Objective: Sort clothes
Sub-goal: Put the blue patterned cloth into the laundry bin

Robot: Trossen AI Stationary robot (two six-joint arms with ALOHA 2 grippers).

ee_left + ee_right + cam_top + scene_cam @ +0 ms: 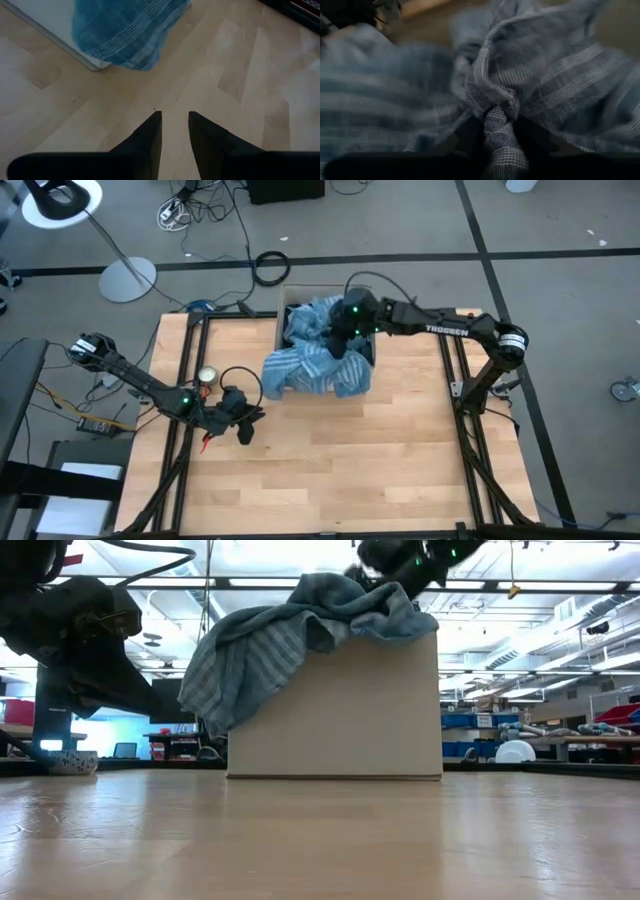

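Right wrist view: the right gripper's (499,131) fingers pinch a fold of the blue striped shirt (555,85). Left gripper (175,131) fingers stand narrowly apart, empty, above the table (240,75). "TROSSEN" marks the right arm (447,329).

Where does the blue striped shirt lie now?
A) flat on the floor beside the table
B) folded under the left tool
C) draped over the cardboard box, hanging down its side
C: the blue striped shirt spills over the cardboard box and hangs down its side.

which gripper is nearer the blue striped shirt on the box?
Right. The right gripper is in the blue striped shirt atop the tan cardboard box; the left gripper hovers apart, over bare table.
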